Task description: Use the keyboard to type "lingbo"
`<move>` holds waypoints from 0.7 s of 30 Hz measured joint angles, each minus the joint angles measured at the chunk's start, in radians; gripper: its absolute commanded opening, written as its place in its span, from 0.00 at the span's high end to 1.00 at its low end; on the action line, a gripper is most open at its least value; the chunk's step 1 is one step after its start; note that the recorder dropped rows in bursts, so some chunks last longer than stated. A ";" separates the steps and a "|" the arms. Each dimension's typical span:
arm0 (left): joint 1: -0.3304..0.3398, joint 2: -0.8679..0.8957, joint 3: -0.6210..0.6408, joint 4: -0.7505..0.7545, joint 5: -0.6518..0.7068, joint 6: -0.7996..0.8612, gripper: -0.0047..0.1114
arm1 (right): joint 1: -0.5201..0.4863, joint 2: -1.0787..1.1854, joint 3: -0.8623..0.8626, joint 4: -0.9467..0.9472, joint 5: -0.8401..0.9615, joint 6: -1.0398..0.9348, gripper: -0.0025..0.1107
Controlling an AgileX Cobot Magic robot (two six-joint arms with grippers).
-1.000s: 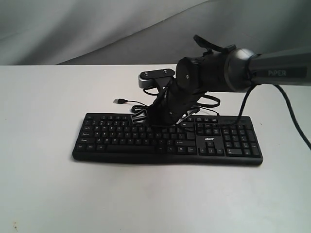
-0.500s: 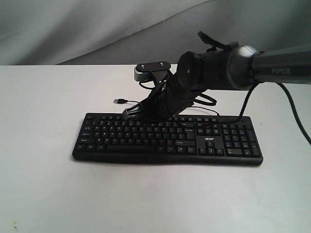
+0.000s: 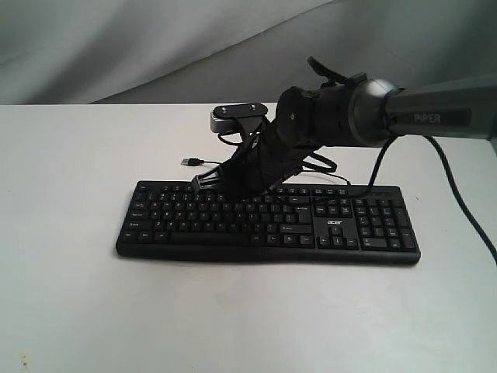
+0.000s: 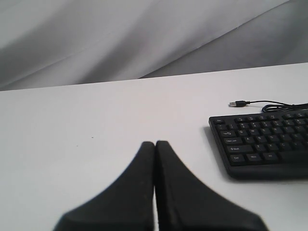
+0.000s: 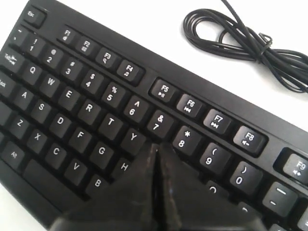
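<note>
One keyboard (image 3: 268, 221) is lying flat in the middle of one white table (image 3: 70, 155). One thin cable (image 5: 269, 55) is lying in loops behind it, with its plug sitting loose on the table. Two claws are showing. The right claw (image 5: 155, 149) is hanging over the letter keys, its two fingers (image 5: 130, 192) pressing together, the tip pointing near Y and H. I cannot tell if it is touching a key. The left claw (image 4: 155, 144) is hovering over bare table beside the keyboard's left end, and its two fingers are also pressing together.
</note>
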 measured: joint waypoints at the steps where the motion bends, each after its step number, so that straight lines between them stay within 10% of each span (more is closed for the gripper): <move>1: 0.000 0.000 0.000 0.000 0.000 0.000 0.96 | 0.000 0.000 0.000 0.002 0.000 0.000 0.98; 21: 0.000 0.000 0.000 0.000 0.000 0.000 0.96 | 0.000 0.026 0.000 -0.046 0.001 0.049 0.98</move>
